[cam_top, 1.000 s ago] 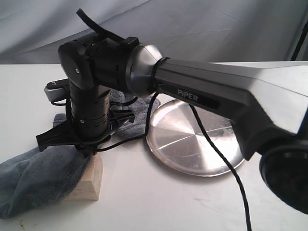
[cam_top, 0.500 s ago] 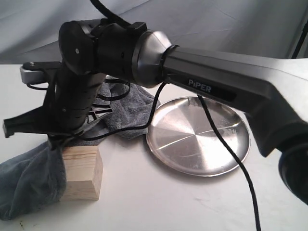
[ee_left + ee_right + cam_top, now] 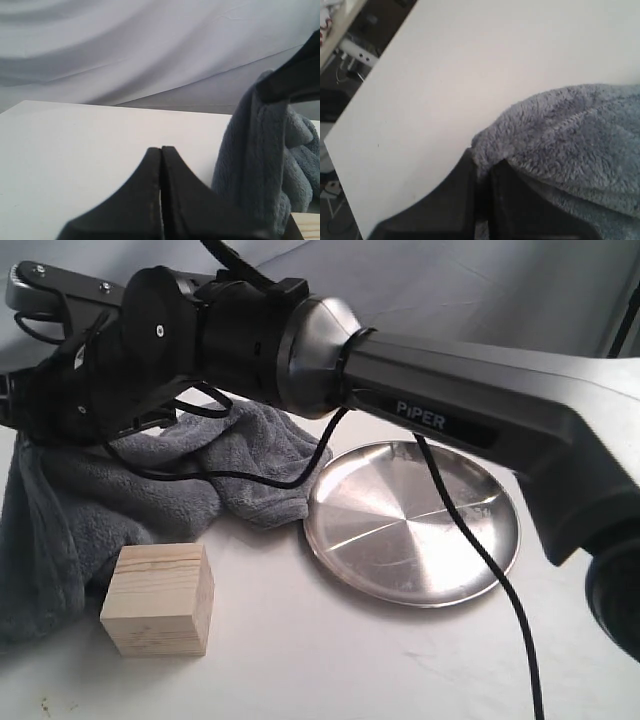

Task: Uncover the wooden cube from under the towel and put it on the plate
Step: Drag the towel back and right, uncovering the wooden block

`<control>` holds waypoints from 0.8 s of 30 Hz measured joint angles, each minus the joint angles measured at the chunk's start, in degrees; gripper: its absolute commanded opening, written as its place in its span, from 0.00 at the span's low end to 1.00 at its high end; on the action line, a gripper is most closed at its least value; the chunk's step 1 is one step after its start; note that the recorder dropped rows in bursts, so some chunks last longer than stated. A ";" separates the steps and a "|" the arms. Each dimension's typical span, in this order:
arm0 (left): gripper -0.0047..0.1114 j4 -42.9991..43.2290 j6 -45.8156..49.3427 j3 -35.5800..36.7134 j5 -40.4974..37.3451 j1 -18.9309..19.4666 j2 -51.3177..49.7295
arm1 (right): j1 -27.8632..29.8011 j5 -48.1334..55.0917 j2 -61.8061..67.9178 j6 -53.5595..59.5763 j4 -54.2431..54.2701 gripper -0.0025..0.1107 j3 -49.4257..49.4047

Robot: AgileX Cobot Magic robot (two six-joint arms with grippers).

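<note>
The uncovering step looks essentially done: the wooden cube (image 3: 160, 598) stands bare on the white worktop (image 3: 330, 660) at the near left, with its top and both visible faces free of cloth. The right hand (image 3: 481, 170), reaching across to the far left of the scene, is pressed together on a pinch of the towel (image 3: 150, 480) and holds that edge up off the worktop, so the plush cloth hangs in a curtain behind and to the left of the cube. Whether its lower folds touch the cube's left face cannot be told. Another fold trails right toward the plate (image 3: 420, 530), ending just beside its left rim. The plate lies to the right of the cube, apart from it, and holds nothing. The left hand (image 3: 161, 155) is pressed together on nothing, well above the worktop and near the hanging towel (a corner of the cube just shows at the edge of its wrist view). What is left, as a judgement, is the larger half: put the towel aside clear of both cube and plate, then grasp the cube, carry it right and set it on the plate.
</note>
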State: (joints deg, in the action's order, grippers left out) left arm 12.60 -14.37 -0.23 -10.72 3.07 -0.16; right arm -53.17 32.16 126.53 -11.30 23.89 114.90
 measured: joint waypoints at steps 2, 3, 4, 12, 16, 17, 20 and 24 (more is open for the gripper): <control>0.04 0.00 0.00 0.00 0.00 0.00 0.00 | 0.23 -3.30 0.00 0.14 0.09 0.02 0.00; 0.04 0.00 0.00 0.00 0.00 0.00 0.00 | 0.46 -4.52 0.00 0.22 -0.20 0.02 0.00; 0.04 0.00 0.00 0.00 0.00 0.00 0.00 | 0.74 -5.34 0.03 0.22 -0.50 0.02 0.00; 0.04 0.00 0.00 0.00 0.00 0.00 0.00 | 10.68 -12.42 6.42 1.53 -4.68 0.02 0.00; 0.04 0.00 0.00 0.00 0.00 0.00 0.00 | 14.54 -14.78 9.71 2.63 -4.94 0.02 0.00; 0.04 0.00 0.00 0.00 0.00 0.00 0.00 | 15.14 -14.95 10.24 3.04 -5.42 0.02 0.00; 0.04 0.00 0.00 0.00 0.00 0.00 0.00 | 17.55 -15.21 10.90 3.90 -11.26 0.02 0.00; 0.04 0.00 0.00 0.00 0.00 0.00 0.00 | 20.34 -13.02 10.90 4.24 -13.70 0.07 0.00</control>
State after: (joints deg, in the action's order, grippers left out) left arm 12.60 -14.37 -0.23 -10.72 3.07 -0.16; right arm -32.83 19.14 137.43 -7.05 10.19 114.90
